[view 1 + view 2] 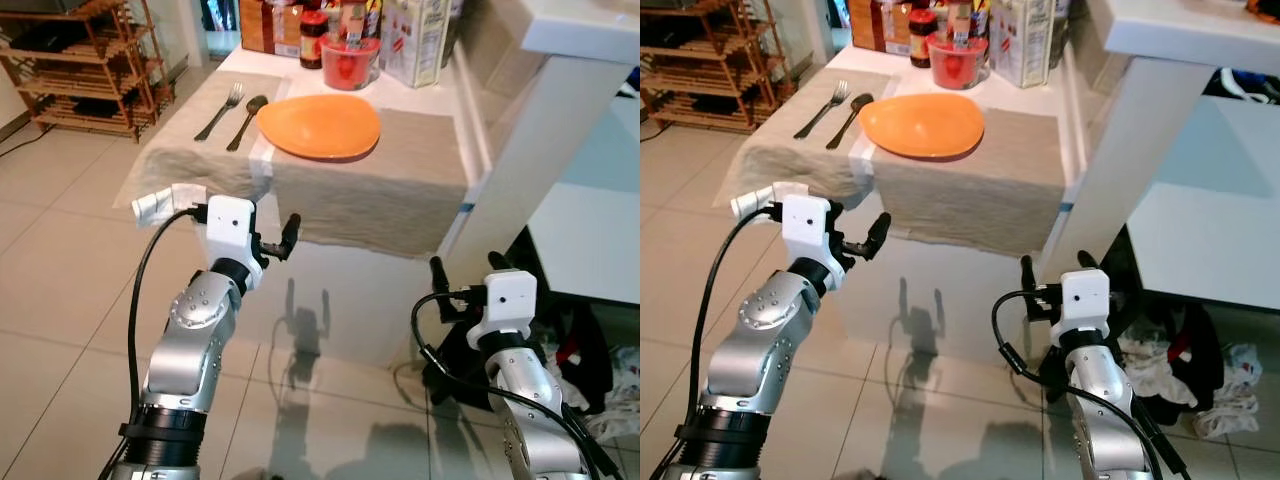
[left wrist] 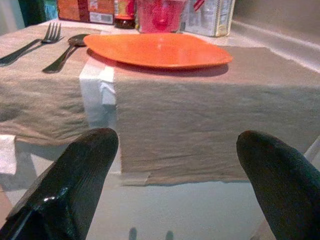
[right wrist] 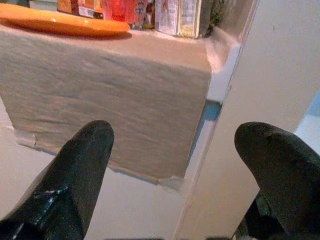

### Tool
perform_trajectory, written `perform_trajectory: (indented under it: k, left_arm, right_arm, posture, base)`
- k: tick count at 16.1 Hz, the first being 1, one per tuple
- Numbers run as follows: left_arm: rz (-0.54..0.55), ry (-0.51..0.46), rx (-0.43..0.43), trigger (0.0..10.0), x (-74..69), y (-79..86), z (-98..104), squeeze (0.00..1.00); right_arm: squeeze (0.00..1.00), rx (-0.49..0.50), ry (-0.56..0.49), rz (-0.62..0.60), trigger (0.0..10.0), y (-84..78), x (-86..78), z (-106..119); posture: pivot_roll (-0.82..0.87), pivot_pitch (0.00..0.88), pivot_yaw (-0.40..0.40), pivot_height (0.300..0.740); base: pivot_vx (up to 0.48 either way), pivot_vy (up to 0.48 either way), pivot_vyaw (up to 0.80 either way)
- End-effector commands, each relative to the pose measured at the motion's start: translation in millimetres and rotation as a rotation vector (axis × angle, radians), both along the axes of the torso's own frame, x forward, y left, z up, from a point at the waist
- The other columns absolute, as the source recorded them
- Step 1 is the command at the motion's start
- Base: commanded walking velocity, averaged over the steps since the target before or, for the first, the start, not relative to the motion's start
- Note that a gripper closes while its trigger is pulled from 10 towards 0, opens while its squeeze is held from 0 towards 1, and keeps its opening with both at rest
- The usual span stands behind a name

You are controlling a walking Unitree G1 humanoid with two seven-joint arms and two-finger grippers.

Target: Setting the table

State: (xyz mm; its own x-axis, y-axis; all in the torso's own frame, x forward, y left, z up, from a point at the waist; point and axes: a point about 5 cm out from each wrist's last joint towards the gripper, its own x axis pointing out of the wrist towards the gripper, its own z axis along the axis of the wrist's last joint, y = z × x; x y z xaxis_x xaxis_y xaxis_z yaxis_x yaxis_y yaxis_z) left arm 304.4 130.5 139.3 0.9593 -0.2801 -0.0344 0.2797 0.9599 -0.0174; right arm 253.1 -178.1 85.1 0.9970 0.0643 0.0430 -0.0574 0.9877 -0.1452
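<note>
Orange plate (image 1: 319, 125) top centre on beige cloth (image 1: 390, 185), fork (image 1: 220, 110) & spoon (image 1: 247, 120) just left; left gripper (image 1: 275, 240) & right gripper (image 1: 465, 268) lower frame, both wide open, empty

Plate (image 1: 318, 126) sits on the table (image 1: 440, 100), on the placemat (image 1: 400, 185). Fork (image 1: 220, 110) and spoon (image 1: 246, 121) lie left of it, fork outermost. Cup (image 1: 350, 60) stands behind plate.
</note>
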Motion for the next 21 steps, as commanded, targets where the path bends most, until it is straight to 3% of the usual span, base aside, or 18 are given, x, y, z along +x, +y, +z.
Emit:
perform_trajectory:
  k: [1,7,9,13,16,21]
  left_arm:
    - [0.001,-0.029,-0.005,10.0,-0.9,-0.2,5.5,0.0]
    - [-0.012,-0.044,0.01,10.0,-2.1,-4.4,7.6,0.0]
    - [-0.039,-0.068,0.059,10.0,-2.4,-8.9,9.7,0.0]
    - [-0.068,-0.091,0.08,10.0,-2.6,-13.5,12.4,0.0]
    - [-0.085,-0.13,0.121,10.0,-0.5,-16.5,21.2,0.0]
    - [-0.122,-0.16,0.091,10.0,0.6,-20.0,32.4,0.0]
  right_arm:
    - [0.0,-0.014,-0.018,0.007,10.0,-0.6,-0.5,3.3]
    - [0.0,-0.012,-0.009,0.008,10.0,-0.3,-2.6,-0.4]
    - [0.0,-0.009,-0.006,0.011,10.0,1.5,-3.9,-1.5]
    - [0.0,-0.004,-0.003,0.015,10.0,3.5,-4.8,-2.4]
    - [0.0,-0.001,0.0,0.017,10.0,4.5,-6.1,-3.6]
    - [0.0,0.004,0.01,0.009,10.0,3.5,-10.1,-6.1]
  posture:
    - [-0.03,0.0,-0.025,0.74]
    - [-0.03,0.0,-0.022,0.74]
    - [-0.04,0.0,-0.021,0.74]
    - [-0.04,0.0,-0.021,0.74]
    - [-0.04,0.0,-0.021,0.74]
    - [-0.04,0.0,-0.021,0.74]
  base:
    - [0.401,0.262,0.0]
    - [0.39,0.279,0.0]
    - [0.465,0.0,0.0]
    - [0.48,0.0,0.0]
    - [0.09,0.0,0.0]
    - [0.0,0.0,0.0]
